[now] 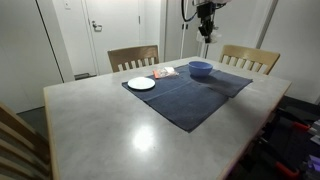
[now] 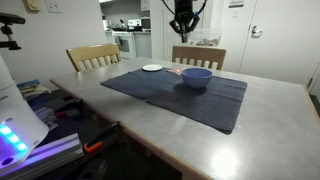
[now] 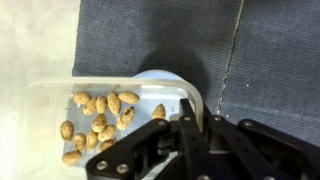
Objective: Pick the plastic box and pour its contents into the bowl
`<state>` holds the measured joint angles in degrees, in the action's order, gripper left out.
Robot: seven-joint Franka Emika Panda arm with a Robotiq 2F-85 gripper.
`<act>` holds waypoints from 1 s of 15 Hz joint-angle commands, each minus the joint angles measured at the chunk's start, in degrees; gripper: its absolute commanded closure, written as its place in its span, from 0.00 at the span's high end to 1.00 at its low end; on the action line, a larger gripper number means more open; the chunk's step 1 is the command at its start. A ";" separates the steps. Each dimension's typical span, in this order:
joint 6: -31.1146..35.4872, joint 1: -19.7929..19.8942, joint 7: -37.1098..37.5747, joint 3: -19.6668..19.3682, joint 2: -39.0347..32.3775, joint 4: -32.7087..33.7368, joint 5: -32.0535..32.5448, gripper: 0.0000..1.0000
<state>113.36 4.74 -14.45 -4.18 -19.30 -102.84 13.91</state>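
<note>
In the wrist view my gripper (image 3: 186, 106) is shut on the right rim of the clear plastic box (image 3: 60, 120), which holds several tan nuts (image 3: 100, 115). A pale round shape (image 3: 165, 80) shows beneath the box's corner; I cannot tell what it is. In both exterior views the gripper (image 1: 205, 30) (image 2: 183, 25) hangs high above the far side of the table, roughly over the deep-blue bowl (image 1: 200, 69) (image 2: 195, 77). The bowl stands on a dark blue cloth (image 1: 190, 97) (image 2: 180, 98). The box is faintly visible in the exterior views.
A flat white plate (image 1: 141, 83) (image 2: 152, 68) and an orange-and-white packet (image 1: 165, 72) (image 2: 175, 70) lie on the cloth beside the bowl. Wooden chairs (image 1: 133, 57) (image 1: 250, 58) stand at the grey table's (image 1: 110, 125) far side.
</note>
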 commanded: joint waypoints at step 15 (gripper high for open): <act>5.50 4.67 -21.67 2.90 3.24 -1.62 -15.41 0.02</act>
<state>116.71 8.14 -32.58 -2.16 -16.72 -102.74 1.08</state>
